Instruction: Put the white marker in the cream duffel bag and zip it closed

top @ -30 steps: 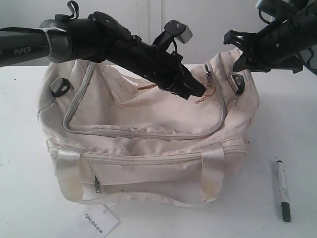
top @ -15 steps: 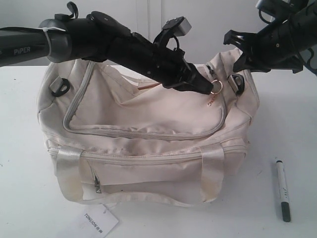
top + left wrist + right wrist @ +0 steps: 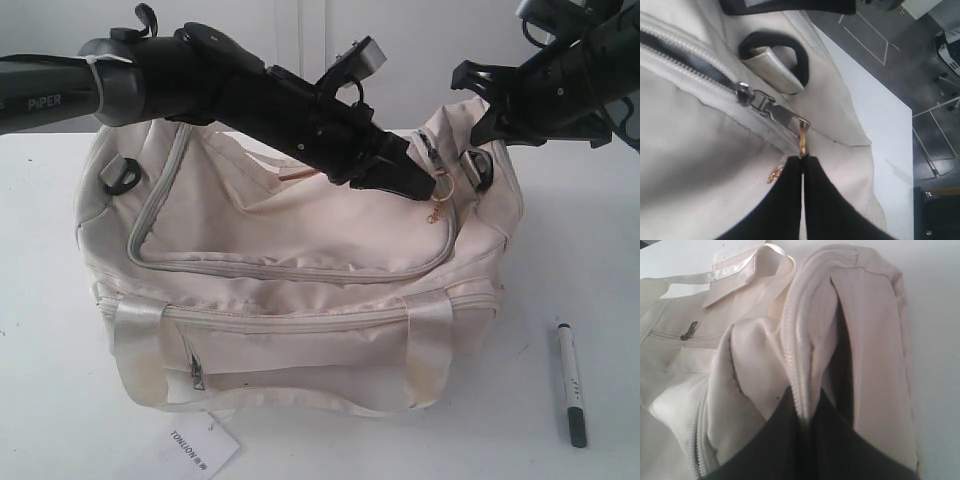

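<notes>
The cream duffel bag [image 3: 300, 280] lies on the white table, its curved top zipper [image 3: 290, 268] facing me. My left gripper [image 3: 428, 187] reaches across the bag and is shut on the gold ring [image 3: 803, 142] of the zipper pull, whose slider [image 3: 744, 92] sits near the bag's right end. My right gripper [image 3: 470, 103] is at that right end, shut on a fold of bag fabric and zipper tape [image 3: 802, 385]. On the table to the right of the bag lies the white marker [image 3: 571, 380], dark cap toward me, apart from both grippers.
A white paper tag [image 3: 200, 445] sticks out under the bag's front. Black strap rings sit at the left end [image 3: 122, 175] and right end [image 3: 480, 168]. Satin handle straps [image 3: 135, 345] hang on the front. The table's edge [image 3: 880, 85] drops to dark floor.
My left gripper has moved right and slightly down across the bag's top, taking the ring pull with it toward the right end. The right gripper and the marker have stayed put.
</notes>
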`<control>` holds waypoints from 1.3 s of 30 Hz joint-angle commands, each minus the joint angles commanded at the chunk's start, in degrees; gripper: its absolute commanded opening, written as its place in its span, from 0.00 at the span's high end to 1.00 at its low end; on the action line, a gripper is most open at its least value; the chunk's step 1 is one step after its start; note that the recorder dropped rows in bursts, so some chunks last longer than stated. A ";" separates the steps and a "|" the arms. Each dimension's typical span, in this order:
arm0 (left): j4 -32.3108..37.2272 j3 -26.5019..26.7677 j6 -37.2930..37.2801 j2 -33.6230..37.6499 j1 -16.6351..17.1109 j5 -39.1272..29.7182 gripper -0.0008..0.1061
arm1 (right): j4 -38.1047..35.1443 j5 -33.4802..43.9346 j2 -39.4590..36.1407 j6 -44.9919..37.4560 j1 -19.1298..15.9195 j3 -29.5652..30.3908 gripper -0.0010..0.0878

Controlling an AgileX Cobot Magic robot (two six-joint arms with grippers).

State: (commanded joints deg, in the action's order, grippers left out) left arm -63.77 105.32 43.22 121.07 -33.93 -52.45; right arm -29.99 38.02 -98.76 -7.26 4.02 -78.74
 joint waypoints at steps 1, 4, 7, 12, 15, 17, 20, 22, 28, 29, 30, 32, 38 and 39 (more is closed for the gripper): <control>0.00 0.00 -0.02 0.12 0.00 -0.73 0.99 | 0.00 0.00 0.00 0.00 0.00 0.00 0.99; 0.12 0.00 -0.02 0.34 0.00 -2.51 0.99 | 0.00 0.00 0.00 0.00 0.00 0.00 0.99; 0.40 0.00 -1.45 0.34 0.00 -3.56 0.99 | 0.00 0.00 0.00 0.00 0.00 0.00 0.99; 0.40 0.00 -2.55 0.34 0.00 -6.47 0.99 | 0.00 0.00 0.00 0.00 0.00 0.00 0.99; 0.40 0.00 -2.55 0.34 0.00 -8.39 0.99 | 0.00 0.00 0.00 0.00 0.00 0.00 0.99; 0.40 0.00 -2.55 0.34 0.00 -9.18 0.99 | 0.00 0.00 0.00 0.00 0.00 0.00 0.99; 0.92 0.00 -2.55 0.34 0.00 -9.71 0.99 | 0.00 0.00 0.00 0.00 0.00 0.00 0.99; 1.61 0.00 -2.55 0.34 0.00 -10.24 0.99 | 0.00 0.00 0.00 0.00 0.00 0.00 0.99; 4.93 0.00 -2.06 0.34 0.00 -13.49 0.99 | 0.00 0.00 0.00 0.00 0.00 0.00 0.99; 5.08 0.00 -1.14 0.34 0.00 -14.41 0.99 | 0.00 0.00 0.00 0.00 0.00 0.00 0.99; 5.18 0.00 -0.39 0.34 0.00 -15.17 0.99 | 0.00 0.00 0.00 0.00 0.00 0.00 0.99; 5.30 0.00 1.29 0.34 0.00 -16.80 0.99 | 0.00 0.00 0.00 0.00 0.00 0.00 0.99; 5.30 0.00 4.72 0.34 0.00 -17.51 0.99 | 0.00 0.00 0.00 0.00 0.00 0.00 0.99; 5.30 0.00 4.82 0.34 0.00 -17.51 0.99 | 0.00 0.00 0.00 0.00 0.00 0.00 0.99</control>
State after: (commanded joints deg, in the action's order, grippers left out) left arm -58.47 105.32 48.04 121.40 -33.93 -69.96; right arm -29.99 38.02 -98.76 -7.26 4.02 -78.74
